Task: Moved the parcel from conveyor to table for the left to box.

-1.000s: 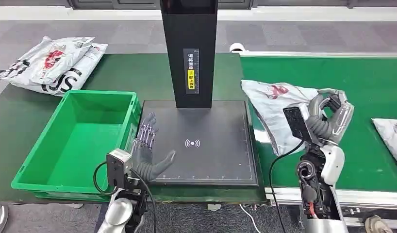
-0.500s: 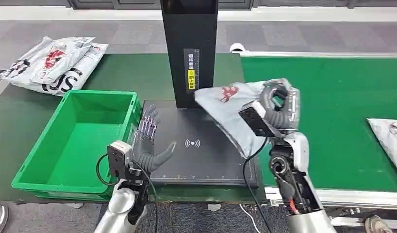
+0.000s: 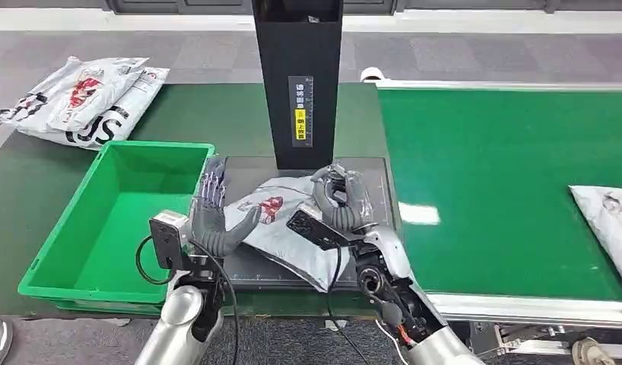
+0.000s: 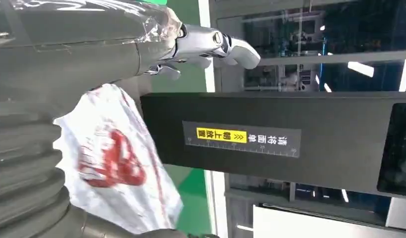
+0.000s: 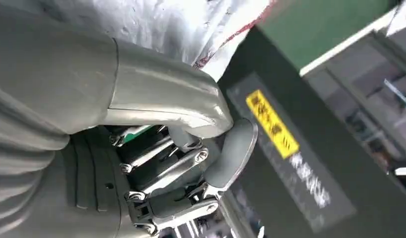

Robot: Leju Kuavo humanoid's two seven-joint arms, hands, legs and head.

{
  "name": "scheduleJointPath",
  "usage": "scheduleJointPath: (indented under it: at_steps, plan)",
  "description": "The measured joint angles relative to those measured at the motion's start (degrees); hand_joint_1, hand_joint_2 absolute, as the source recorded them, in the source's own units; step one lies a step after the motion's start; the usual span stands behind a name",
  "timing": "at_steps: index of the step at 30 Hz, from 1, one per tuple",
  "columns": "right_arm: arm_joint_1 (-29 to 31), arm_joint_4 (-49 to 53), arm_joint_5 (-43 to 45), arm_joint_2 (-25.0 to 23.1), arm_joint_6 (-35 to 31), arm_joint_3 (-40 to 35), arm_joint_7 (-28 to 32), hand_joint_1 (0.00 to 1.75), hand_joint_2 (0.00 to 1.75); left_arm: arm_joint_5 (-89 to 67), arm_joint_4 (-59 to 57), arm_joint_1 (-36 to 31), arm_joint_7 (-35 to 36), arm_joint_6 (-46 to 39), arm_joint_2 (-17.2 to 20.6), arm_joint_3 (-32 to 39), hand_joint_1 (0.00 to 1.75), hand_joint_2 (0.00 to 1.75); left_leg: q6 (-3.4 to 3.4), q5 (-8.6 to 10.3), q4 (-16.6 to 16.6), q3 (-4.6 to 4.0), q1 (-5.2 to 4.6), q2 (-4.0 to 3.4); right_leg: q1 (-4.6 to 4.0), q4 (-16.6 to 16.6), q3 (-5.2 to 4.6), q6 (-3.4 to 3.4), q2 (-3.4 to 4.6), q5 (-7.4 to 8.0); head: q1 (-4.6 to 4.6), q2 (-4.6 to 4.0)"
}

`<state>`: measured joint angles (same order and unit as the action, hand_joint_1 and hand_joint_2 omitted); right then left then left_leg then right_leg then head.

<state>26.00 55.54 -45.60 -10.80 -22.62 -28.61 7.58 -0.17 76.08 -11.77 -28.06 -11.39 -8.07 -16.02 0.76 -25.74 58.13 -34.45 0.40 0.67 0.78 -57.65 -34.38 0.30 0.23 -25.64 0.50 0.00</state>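
Green conveyor (image 3: 506, 190), dark green table (image 3: 194, 114), grey floor (image 3: 460, 53)

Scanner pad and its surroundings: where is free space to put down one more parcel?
The green bin is bare inside. The conveyor belt is free between the black post and the parcel at its right edge. The scanner pad is crowded: grey parcel, left hand, right hand.

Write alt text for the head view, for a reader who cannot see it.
The robot's right hand holds a white parcel on the black scanner platform, while its left hand waits open at the parcel's edge. An empty green bin sits to the left and a green conveyor to the right.
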Motion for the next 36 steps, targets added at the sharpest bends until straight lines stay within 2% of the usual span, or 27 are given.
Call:
scheduleJointPath:
  at_steps: [21,22,23,31,36]
  plan:
    - [1.03,-5.49,0.94,-0.92,0.0,-3.37,0.17,1.75,1.75,0.04,0.44,0.05,-0.02,-0.13,0.72,0.28,0.0,1.75,0.0,0.0,0.0,0.01,0.0,0.0,0.0,0.0,0.0,0.0,0.0,0.0,0.0,0.0]
    - [1.04,-5.56,0.94,-0.92,0.0,-3.39,0.18,0.73,1.75,0.04,0.44,0.05,-0.02,-0.13,0.72,0.31,0.0,1.75,0.0,0.0,0.0,0.01,0.0,0.0,0.0,0.0,0.0,0.0,0.0,0.0,0.0,0.0]
    - [1.03,-5.58,0.96,-0.92,0.0,-3.39,0.18,0.0,1.75,0.04,0.44,0.05,-0.02,-0.13,0.72,0.28,0.0,1.75,0.0,0.0,0.0,0.01,0.0,0.0,0.0,0.0,0.0,0.0,0.0,0.0,0.0,0.0]
    - [1.37,-5.91,2.18,-0.7,-3.36,-3.46,-1.99,0.0,1.75,0.15,1.33,0.94,0.0,-0.96,1.03,0.55,0.0,1.75,0.0,0.0,0.0,0.01,0.0,-0.01,-0.01,0.0,-0.02,0.0,0.0,0.0,0.0,-0.02]
    - [0.21,-3.28,4.2,1.2,-5.68,-2.78,-2.95,0.0,1.75,-0.26,2.73,2.24,0.31,-1.84,1.2,1.22,0.0,1.75,0.0,0.0,0.01,0.01,-0.01,0.02,0.01,0.01,-0.03,0.0,-0.01,0.0,0.0,0.0]
